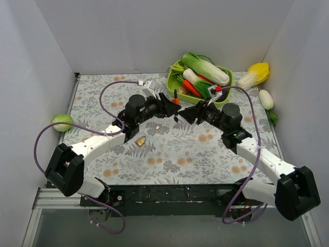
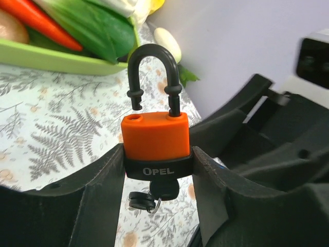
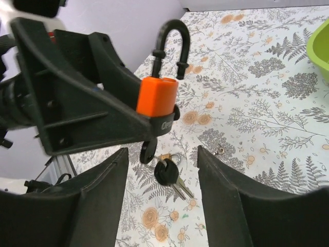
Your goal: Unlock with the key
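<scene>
The key [image 3: 148, 151] is sitting in the underside of the orange padlock [image 2: 156, 136], its black head showing just below the lock's black base. A small ring is hanging from it and carrying a second black-headed key [image 3: 165, 173], whose silver blade is dangling lower. The padlock's black shackle [image 2: 153, 72] is standing raised, with one leg clear of its hole in the orange top and the other leg still in the body. White letters on the black base are reading "OPEL". The left fingers [image 2: 95, 206] are gripping the padlock by that base from both sides and holding it upright above the bench [image 1: 169, 154]. The right fingers [image 3: 247, 206] are spread apart with nothing between them, facing the padlock from close by, about level with its body. Behind the padlock, toward the far wall, a lime-green tray [image 1: 172, 78] is holding a leafy green-and-white cabbage [image 1: 205, 67], an orange carrot [image 1: 191, 88] and a brownish onion [image 1: 192, 76]. To the right of the padlock, beyond the tray, a yellow-tipped leafy vegetable [image 1: 255, 75] and a white radish [image 1: 266, 99] are lying on the bench. Well to the left of the padlock, a round green cabbage [image 1: 62, 122] is resting at the bench's edge. A small brass-coloured object [image 1: 140, 142] is lying on the bench near the padlock, on its near-left side.
</scene>
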Tool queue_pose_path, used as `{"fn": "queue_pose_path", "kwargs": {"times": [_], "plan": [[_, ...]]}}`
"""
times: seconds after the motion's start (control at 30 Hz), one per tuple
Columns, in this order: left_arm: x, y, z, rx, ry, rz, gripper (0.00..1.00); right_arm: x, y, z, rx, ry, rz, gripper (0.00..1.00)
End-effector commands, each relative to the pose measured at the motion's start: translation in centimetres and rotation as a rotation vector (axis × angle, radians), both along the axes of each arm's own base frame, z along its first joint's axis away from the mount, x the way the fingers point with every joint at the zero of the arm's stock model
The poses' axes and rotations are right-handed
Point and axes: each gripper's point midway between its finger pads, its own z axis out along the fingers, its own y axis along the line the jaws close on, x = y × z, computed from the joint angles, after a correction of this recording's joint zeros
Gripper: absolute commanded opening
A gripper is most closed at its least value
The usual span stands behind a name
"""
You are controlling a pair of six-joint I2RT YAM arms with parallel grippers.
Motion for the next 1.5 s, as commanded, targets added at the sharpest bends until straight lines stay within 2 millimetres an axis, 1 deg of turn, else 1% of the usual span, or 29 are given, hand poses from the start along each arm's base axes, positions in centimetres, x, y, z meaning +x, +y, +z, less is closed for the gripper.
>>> {"fn": "queue_pose_path", "kwargs": {"times": [0.0, 0.03, 0.07, 0.1, 0.13, 0.2, 0.23, 0.27, 0.3, 0.33, 0.37, 0.4, 0.43, 0.47, 0.53, 0.57, 0.67, 0.7, 0.73, 0.8, 0.83, 0.9, 0.93, 1.0, 1.03, 1.17, 1.2, 1.33, 1.47], "plan": [[-0.5, 1.9, 2.2, -0.006, -0.039, -0.051, 0.0, -1.7, -1.1, 1.8, -0.033, -0.108, 0.028, 0.65], [-0.6, 2.2, 2.2, -0.008, -0.045, -0.077, 0.0, -2.0, -1.3, 2.2, -0.04, -0.121, 0.029, 0.68], [-0.8, 2.4, 2.0, 0.001, -0.048, -0.084, 0.0, -2.3, -1.6, 3.1, -0.04, -0.149, 0.025, 0.69], [-1.4, 2.7, 1.7, 0.009, -0.065, -0.1, 0.0, -2.1, -1.9, 4.3, -0.05, -0.194, 0.017, 0.7], [-1.9, 2.7, 1.8, 0.024, -0.102, -0.132, 0.0, -2.3, -2.1, 4.4, -0.066, -0.195, 0.018, 0.72], [-2.9, 2.7, 2.0, 0.046, -0.15, -0.192, 0.0, -2.5, -2.4, 6.4, -0.081, -0.267, 0.025, 0.74], [-3.8, 2.6, 2.4, 0.054, -0.178, -0.234, 0.0, -2.6, -2.4, 7.0, -0.087, -0.284, 0.034, 0.76], [-5.3, 2.4, 2.7, 0.063, -0.225, -0.324, 0.0, -3.0, -2.0, 7.2, -0.096, -0.301, 0.076, 0.76], [-6.2, 2.3, 2.8, 0.062, -0.244, -0.369, 0.0, -3.3, -1.8, 7.7, -0.099, -0.318, 0.103, 0.76], [-7.1, 2.4, 3.0, 0.059, -0.262, -0.407, 0.0, -3.5, -1.5, 9.3, -0.096, -0.367, 0.131, 0.76], [-8.1, 2.3, 3.1, 0.058, -0.278, -0.463, 0.0, -4.3, -0.8, 9.3, -0.099, -0.373, 0.209, 0.76], [-8.6, 2.4, 3.0, 0.058, -0.284, -0.486, 0.0, -4.6, -0.4, 9.9, -0.095, -0.384, 0.246, 0.76], [-9.0, 2.5, 2.9, 0.057, -0.291, -0.501, 0.0, -4.9, -0.2, 11.4, -0.088, -0.411, 0.272, 0.75], [-9.3, 2.5, 3.0, 0.057, -0.3, -0.509, 0.0, -4.8, 0.1, 11.3, -0.091, -0.384, 0.295, 0.75], [-9.2, 2.7, 3.0, 0.061, -0.305, -0.492, 0.0, -3.9, 0.1, 11.5, -0.095, -0.349, 0.26, 0.74], [-9.4, 2.8, 2.9, 0.061, -0.309, -0.495, 0.0, -3.0, -0.1, 11.9, -0.102, -0.349, 0.216, 0.74], [-10.3, 2.7, 3.1, 0.049, -0.319, -0.547, 0.0, -2.1, -0.1, 11.5, -0.137, -0.371, 0.195, 0.75], [-10.9, 2.5, 3.0, 0.038, -0.31, -0.589, 0.0, -2.2, 0.0, 11.6, -0.138, -0.385, 0.209, 0.75], [-11.1, 2.5, 3.0, 0.034, -0.308, -0.606, 0.0, -2.5, 0.6, 11.3, -0.136, -0.385, 0.263, 0.75], [-11.4, 2.3, 2.9, 0.026, -0.299, -0.638, 0.0, -3.1, 1.2, 12.2, -0.122, -0.41, 0.327, 0.75], [-11.7, 2.3, 3.0, 0.023, -0.299, -0.652, 0.0, -3.8, 1.6, 11.9, -0.114, -0.408, 0.39, 0.75], [-11.8, 2.4, 3.0, 0.023, -0.299, -0.657, 0.0, -4.2, 1.9, 12.2, -0.105, -0.421, 0.432, 0.75], [-11.7, 2.4, 2.9, 0.028, -0.303, -0.654, 0.0, -4.7, 2.0, 12.1, -0.103, -0.422, 0.468, 0.75], [-11.7, 2.4, 2.9, 0.031, -0.3, -0.655, 0.0, -5.2, 2.1, 12.0, -0.11, -0.434, 0.499, 0.75], [-11.7, 2.4, 2.8, 0.034, -0.3, -0.655, 0.0, -5.6, 2.1, 11.6, -0.113, -0.414, 0.529, 0.75], [-11.2, 2.3, 2.6, 0.044, -0.287, -0.638, 0.0, -7.0, 2.3, 11.0, -0.091, -0.385, 0.621, 0.75], [-11.2, 2.3, 2.5, 0.046, -0.281, -0.637, 0.0, -7.7, 2.3, 10.5, -0.079, -0.361, 0.66, 0.75], [-11.3, 2.3, 2.8, 0.04, -0.29, -0.639, 0.0, -8.2, 2.3, 9.4, -0.072, -0.325, 0.692, 0.74], [-11.3, 2.4, 2.8, 0.042, -0.29, -0.632, 0.0, -8.3, 2.2, 8.7, -0.074, -0.3, 0.697, 0.73]]}}
